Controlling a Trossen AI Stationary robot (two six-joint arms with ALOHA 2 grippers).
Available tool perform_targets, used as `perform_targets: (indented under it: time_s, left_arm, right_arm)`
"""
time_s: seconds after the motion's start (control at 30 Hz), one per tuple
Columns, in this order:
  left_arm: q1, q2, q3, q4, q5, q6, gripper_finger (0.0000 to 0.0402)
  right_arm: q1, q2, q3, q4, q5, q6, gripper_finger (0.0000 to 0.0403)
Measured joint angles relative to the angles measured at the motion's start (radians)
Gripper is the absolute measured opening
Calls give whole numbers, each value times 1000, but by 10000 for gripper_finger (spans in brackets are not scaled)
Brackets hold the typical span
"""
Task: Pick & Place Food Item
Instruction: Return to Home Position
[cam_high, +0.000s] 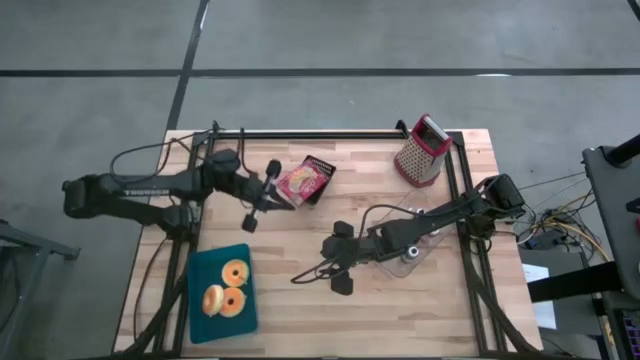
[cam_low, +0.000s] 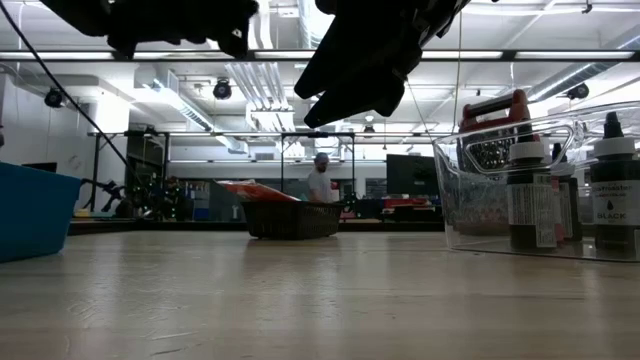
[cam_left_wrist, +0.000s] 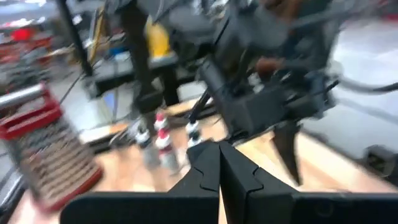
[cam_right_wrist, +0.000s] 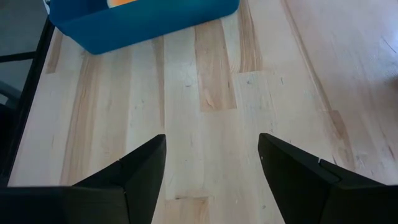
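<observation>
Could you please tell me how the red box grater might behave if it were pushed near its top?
The red box grater stands upright, tall and narrow, so it would probably tip rather than slide. It looks like rigid metal, likely stiff under a grip.

Table (cam_high: 300, 310): blue bin (cam_high: 205, 262), grater (cam_high: 422, 152), packet (cam_high: 305, 181)

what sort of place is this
Likely a robotics lab or workshop: left arm and right arm mounted on a wooden table, bare concrete floor, open hall with strip lights behind.
</observation>
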Motion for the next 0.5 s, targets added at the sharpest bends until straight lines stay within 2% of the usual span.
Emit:
perform_targets:
  time_s: [0.17, 0.3, 0.4, 0.5]
  left_arm:
    - [161, -13, 0, 43, 346, -37, 1]
    - [284, -15, -23, 48, 529, 12, 1]
    - [361, -47, -62, 78, 585, -2, 1]
    - [403, -113, -128, 160, 492, -138, 1]
  right_arm:
    - [0, 0, 0, 0, 0, 0, 253]
    - [0, 0, 0, 0, 0, 0, 258]
    - [0, 0, 0, 0, 0, 0, 258]
    - [0, 0, 0, 0, 0, 0, 255]
